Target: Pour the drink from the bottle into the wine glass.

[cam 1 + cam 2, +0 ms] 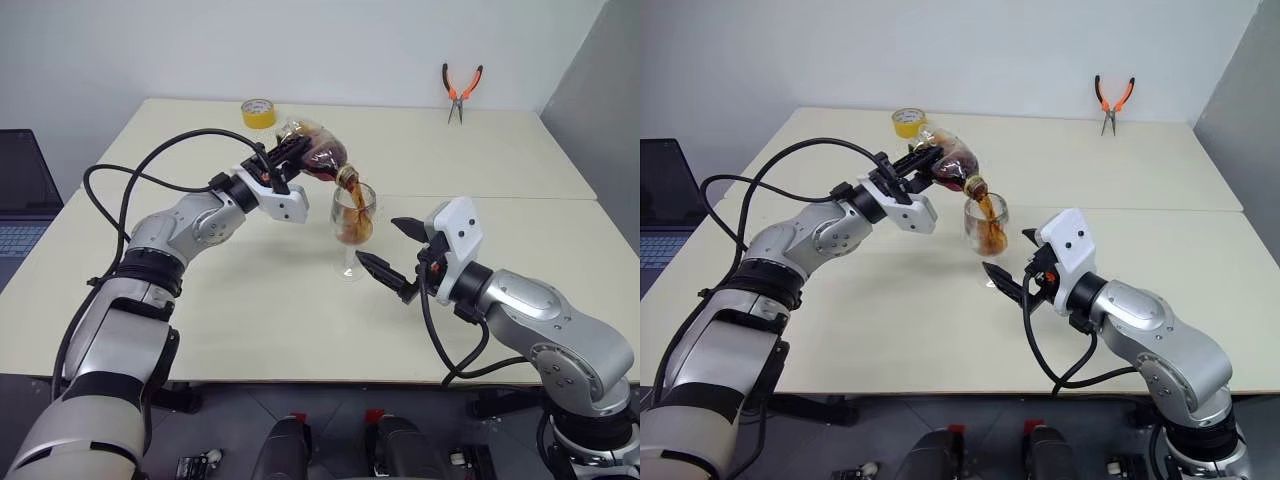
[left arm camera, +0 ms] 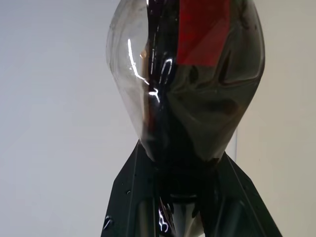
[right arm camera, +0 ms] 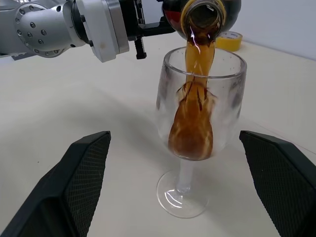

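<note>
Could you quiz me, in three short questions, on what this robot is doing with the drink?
1. True or false: the bottle is upright.
2. Which gripper holds the bottle: A left, B right?
3. Fill in: the drink streams into the ____.

Key:
1. False; it is tipped, mouth down over the wine glass.
2. A; the right gripper is open either side of the glass, not touching it.
3. Wine glass.
</note>
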`<action>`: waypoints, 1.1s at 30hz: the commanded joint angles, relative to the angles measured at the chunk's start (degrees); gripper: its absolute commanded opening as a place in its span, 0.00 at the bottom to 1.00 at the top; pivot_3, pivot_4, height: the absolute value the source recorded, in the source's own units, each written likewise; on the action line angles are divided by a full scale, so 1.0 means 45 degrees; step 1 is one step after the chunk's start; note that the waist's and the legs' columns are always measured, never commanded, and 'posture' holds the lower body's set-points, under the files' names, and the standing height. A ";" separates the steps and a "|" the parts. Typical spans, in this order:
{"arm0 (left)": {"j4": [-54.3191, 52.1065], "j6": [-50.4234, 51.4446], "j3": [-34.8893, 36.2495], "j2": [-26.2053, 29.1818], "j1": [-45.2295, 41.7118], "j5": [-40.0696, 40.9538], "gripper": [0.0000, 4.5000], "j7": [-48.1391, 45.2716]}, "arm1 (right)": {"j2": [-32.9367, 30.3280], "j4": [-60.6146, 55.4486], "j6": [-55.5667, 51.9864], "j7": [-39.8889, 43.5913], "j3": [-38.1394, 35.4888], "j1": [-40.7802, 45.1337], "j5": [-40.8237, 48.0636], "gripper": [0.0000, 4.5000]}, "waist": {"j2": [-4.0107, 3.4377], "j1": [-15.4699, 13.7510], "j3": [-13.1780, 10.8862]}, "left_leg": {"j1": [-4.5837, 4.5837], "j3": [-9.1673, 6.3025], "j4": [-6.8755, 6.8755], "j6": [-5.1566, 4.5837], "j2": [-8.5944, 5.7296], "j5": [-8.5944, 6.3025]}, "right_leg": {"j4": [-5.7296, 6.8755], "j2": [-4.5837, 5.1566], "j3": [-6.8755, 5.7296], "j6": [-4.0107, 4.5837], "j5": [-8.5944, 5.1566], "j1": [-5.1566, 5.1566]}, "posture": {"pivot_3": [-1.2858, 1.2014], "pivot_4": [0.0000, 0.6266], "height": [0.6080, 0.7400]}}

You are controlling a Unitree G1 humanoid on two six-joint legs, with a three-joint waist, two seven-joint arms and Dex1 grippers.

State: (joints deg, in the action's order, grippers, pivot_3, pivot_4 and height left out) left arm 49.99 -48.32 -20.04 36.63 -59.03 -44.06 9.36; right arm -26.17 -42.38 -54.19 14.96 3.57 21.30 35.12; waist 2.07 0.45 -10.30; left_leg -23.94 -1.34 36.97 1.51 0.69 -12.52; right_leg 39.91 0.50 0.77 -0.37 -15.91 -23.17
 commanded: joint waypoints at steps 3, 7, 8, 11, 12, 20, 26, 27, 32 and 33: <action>-0.0022 0.0048 0.0059 0.0149 -0.0590 0.0016 0.14 0.0452 | 0.0066 -0.0499 0.0198 0.0077 -0.0095 0.0215 0.0035 1.00 | 0.0000 0.0001 0.0000 | 0.0000 0.0000 0.0000 0.0000 0.0001 0.0000 | 0.0001 0.0000 -0.0002 -0.0001 -0.0001 0.0000 | 0.52 0.24 1.00; 0.0007 0.0089 0.0043 0.0137 -0.0608 -0.0003 0.14 0.0482 | 0.0089 -0.0553 0.0163 0.0061 -0.0090 0.0209 0.0057 1.00 | 0.0000 0.0001 0.0000 | 0.0001 0.0000 0.0000 0.0000 0.0002 0.0000 | 0.0002 -0.0001 -0.0003 -0.0001 -0.0001 0.0000 | 0.52 0.24 1.00; 0.0017 0.0089 0.0040 0.0134 -0.0612 -0.0007 0.14 0.0494 | 0.0091 -0.0558 0.0161 0.0061 -0.0087 0.0205 0.0053 1.00 | 0.0000 0.0001 0.0000 | 0.0000 0.0000 0.0000 0.0000 0.0002 0.0000 | 0.0002 -0.0001 -0.0002 -0.0002 -0.0001 0.0000 | 0.52 0.24 1.00; 0.0073 0.0128 0.0030 0.0133 -0.0634 -0.0036 0.14 0.0534 | 0.0099 -0.0571 0.0158 0.0066 -0.0085 0.0186 0.0053 1.00 | 0.0000 0.0001 0.0000 | 0.0000 -0.0001 0.0000 0.0000 0.0001 0.0000 | 0.0002 0.0000 -0.0003 -0.0001 0.0000 0.0000 | 0.52 0.24 1.00; 0.0079 0.0132 0.0031 0.0127 -0.0640 -0.0041 0.14 0.0534 | 0.0105 -0.0566 0.0170 0.0070 -0.0086 0.0184 0.0052 1.00 | 0.0000 0.0001 0.0000 | 0.0000 0.0000 0.0000 0.0000 0.0000 0.0000 | 0.0002 -0.0001 -0.0003 -0.0001 0.0000 0.0000 | 0.52 0.24 1.00; -0.0034 0.0126 0.0054 0.0125 -0.0627 0.0005 0.14 0.0498 | 0.0123 -0.0582 0.0205 0.0081 -0.0070 0.0142 0.0043 1.00 | 0.0000 0.0001 0.0000 | 0.0000 0.0001 0.0000 0.0000 0.0002 0.0000 | 0.0002 0.0000 -0.0003 -0.0002 -0.0001 0.0000 | 0.52 0.24 1.00; -0.0098 0.0201 0.0052 0.0095 -0.0649 0.0037 0.14 0.0425 | 0.0176 -0.0639 0.0162 0.0028 -0.0077 0.0142 0.0077 1.00 | 0.0000 0.0001 0.0000 | 0.0000 0.0000 0.0000 0.0000 0.0001 0.0000 | 0.0001 0.0000 -0.0003 -0.0002 -0.0001 0.0000 | 0.52 0.24 1.00; -0.0109 0.0215 0.0050 0.0092 -0.0651 0.0037 0.14 0.0417 | 0.0183 -0.0647 0.0152 0.0021 -0.0077 0.0143 0.0080 1.00 | 0.0000 0.0001 0.0000 | 0.0000 0.0000 0.0000 0.0000 0.0001 0.0000 | 0.0001 0.0000 -0.0003 -0.0002 -0.0001 0.0000 | 0.52 0.24 1.00; -0.0129 0.0240 0.0046 0.0076 -0.0668 0.0043 0.14 0.0406 | 0.0207 -0.0691 0.0107 -0.0001 -0.0094 0.0120 0.0090 1.00 | 0.0000 0.0002 0.0000 | 0.0000 0.0000 0.0000 0.0000 0.0002 0.0000 | 0.0002 0.0000 -0.0004 -0.0002 -0.0001 0.0000 | 0.52 0.24 1.00; -0.0129 0.0245 0.0043 0.0067 -0.0681 0.0044 0.14 0.0401 | 0.0209 -0.0694 0.0101 -0.0001 -0.0092 0.0120 0.0087 1.00 | 0.0000 0.0001 0.0000 | 0.0000 0.0001 0.0000 0.0000 0.0002 0.0000 | 0.0001 0.0000 -0.0003 -0.0002 -0.0001 0.0000 | 0.52 0.24 1.00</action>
State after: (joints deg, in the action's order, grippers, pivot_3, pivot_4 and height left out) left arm 51.37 -47.44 -20.53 36.62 -59.42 -44.92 10.54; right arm -25.40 -43.29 -54.25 14.88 3.61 21.35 35.16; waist 2.07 0.45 -10.30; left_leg -23.94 -1.33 36.97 1.51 0.70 -12.52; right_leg 39.92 0.50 0.76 -0.38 -15.91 -23.17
